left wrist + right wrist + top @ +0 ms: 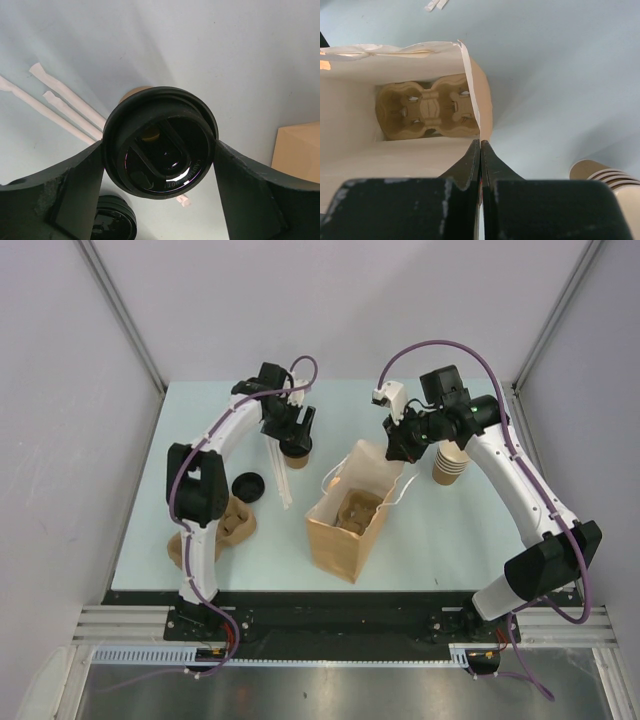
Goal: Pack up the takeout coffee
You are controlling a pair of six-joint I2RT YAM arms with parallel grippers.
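Top view, takeout coffee (pixel 296 456): upright on the table (pixel 450 540), far from the arm bases, left of the paper bag (pixel 345 535).
Top view, left end effector (pixel 291 432): directly over the coffee.
Top view, right end effector (pixel 400 445): at the bag's far right rim.
Top view, bag contents: a pulp carrier tray (pixel 355 510).
Left wrist, left end effector: fingers (pixel 75 190) spread on both sides of the black lid (pixel 160 145), close against its rim; I cannot tell if they press it.
Left wrist, nearby: wrapped straws (pixel 65 107), a loose lid (pixel 115 220).
Right wrist, right end effector: clenched on the bag's rim.
Right wrist, beside: stacked cups (pixel 605 177).
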